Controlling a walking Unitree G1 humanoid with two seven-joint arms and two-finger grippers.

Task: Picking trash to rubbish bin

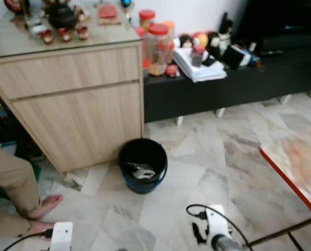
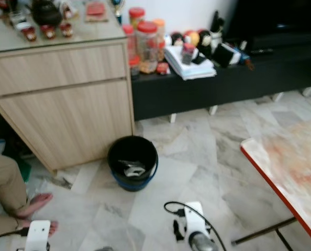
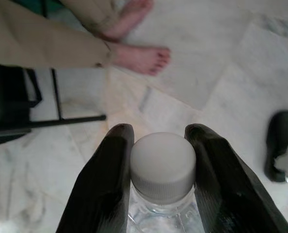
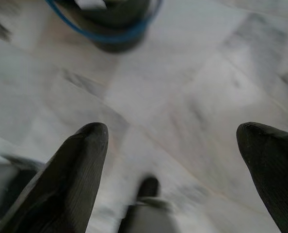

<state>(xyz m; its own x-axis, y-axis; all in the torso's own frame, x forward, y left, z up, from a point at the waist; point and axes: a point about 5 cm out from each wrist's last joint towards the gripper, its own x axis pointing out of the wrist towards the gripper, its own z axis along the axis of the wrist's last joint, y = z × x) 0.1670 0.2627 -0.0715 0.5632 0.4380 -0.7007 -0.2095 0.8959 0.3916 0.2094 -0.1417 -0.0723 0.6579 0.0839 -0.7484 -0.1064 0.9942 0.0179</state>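
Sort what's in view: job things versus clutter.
Job: clear plastic bottle, clamped in the left gripper; black rubbish bin; right gripper, open.

Clutter: jars, tea set, stacked papers, red-edged table, person's feet.

Clear plastic bottle with white cap between left pincer fingers; black bin holding crumpled trash, upright on marble floor.

Black rubbish bin blue-banded, grey-veined white marble floor, white-capped clear bottle
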